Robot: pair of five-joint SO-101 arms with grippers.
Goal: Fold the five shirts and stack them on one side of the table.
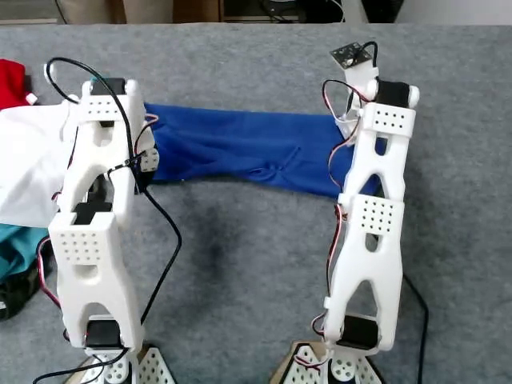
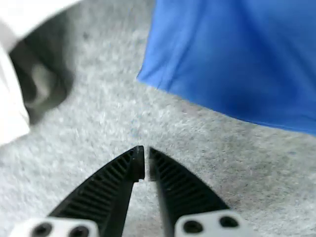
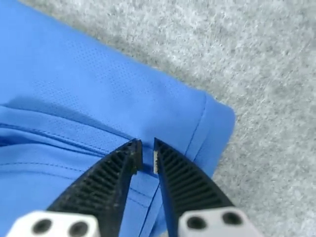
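Blue shirt (image 1: pixel 240 148): here it is, laid out as a long band across the far half of the table (image 1: pixel 240 272), running from one arm to the other. There are creases toward its right end, and it is not folded small yet.
Left gripper (image 2: pixel 146 163): clenched, with the black toothed jaws tip to tip and nothing between them. It hangs over bare grey table, just short of the blue shirt's left end (image 2: pixel 237 54), and is not touching it.
Right gripper (image 3: pixel 146 153): jaws drawn almost together with only a thin slit left. It sits right over the hemmed right end of the blue shirt (image 3: pixel 89 84), close to that end's corner. I cannot tell whether any cloth is pinched in there.
Left arm (image 1: pixel 92 240): stretched from the near edge up toward the shirt's left end.
Right arm (image 1: pixel 372 224): stretched from the near edge, crossing over the shirt's right end.
White shirt (image 1: pixel 28 160): spread loose at the left edge, beside the left arm.
Red shirt (image 1: pixel 12 80): a scrap at the far-left corner, touching the white one.
Teal shirt (image 1: pixel 16 244): bunched at the left edge, nearer than the white one.
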